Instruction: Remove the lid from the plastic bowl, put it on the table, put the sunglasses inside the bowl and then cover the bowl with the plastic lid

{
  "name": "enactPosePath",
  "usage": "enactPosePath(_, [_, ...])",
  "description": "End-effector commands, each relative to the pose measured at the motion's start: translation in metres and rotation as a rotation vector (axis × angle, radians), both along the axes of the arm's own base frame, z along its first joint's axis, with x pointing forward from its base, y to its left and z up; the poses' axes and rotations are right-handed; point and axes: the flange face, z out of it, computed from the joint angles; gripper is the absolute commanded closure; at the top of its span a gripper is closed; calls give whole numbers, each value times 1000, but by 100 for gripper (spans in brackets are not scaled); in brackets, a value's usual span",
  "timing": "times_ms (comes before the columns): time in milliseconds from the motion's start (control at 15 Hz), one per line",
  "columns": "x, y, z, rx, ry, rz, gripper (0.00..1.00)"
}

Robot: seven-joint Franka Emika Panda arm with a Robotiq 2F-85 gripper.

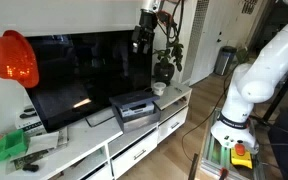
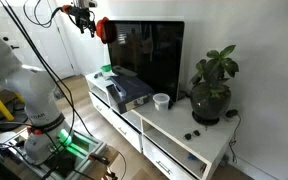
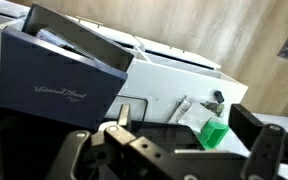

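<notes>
The plastic bowl [image 1: 159, 89] is a small whitish round container on the table [image 1: 94, 148], between the grey box-shaped device [image 1: 134, 108] and the potted plant [image 1: 164, 66]. It also shows in an exterior view [image 2: 161, 100], with its lid seemingly on. Small dark things that look like the sunglasses [image 2: 193, 133] lie on the table in front of the plant. My gripper [image 1: 141, 38] hangs high in front of the television, far from the bowl, and also shows in an exterior view [image 2: 84, 20]. In the wrist view the gripper [image 3: 189, 135] is open and empty. The bowl is out of the wrist view.
A large black television [image 1: 84, 70] stands on the table behind the device. A red helmet-like thing [image 1: 12, 58] hangs at one end. A green block [image 3: 214, 132] and papers [image 3: 189, 112] lie at that end. The plant [image 2: 212, 88] stands at the other end.
</notes>
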Motion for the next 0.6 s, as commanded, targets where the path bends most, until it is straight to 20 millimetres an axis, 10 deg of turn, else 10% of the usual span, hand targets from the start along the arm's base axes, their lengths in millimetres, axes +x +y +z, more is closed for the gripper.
enactPosePath(0, [0, 0, 1, 0, 1, 0, 0])
enactPosePath(267, [6, -11, -6, -1, 23, -43, 0])
enactPosePath(533, [21, -103, -50, -206, 34, -180, 0])
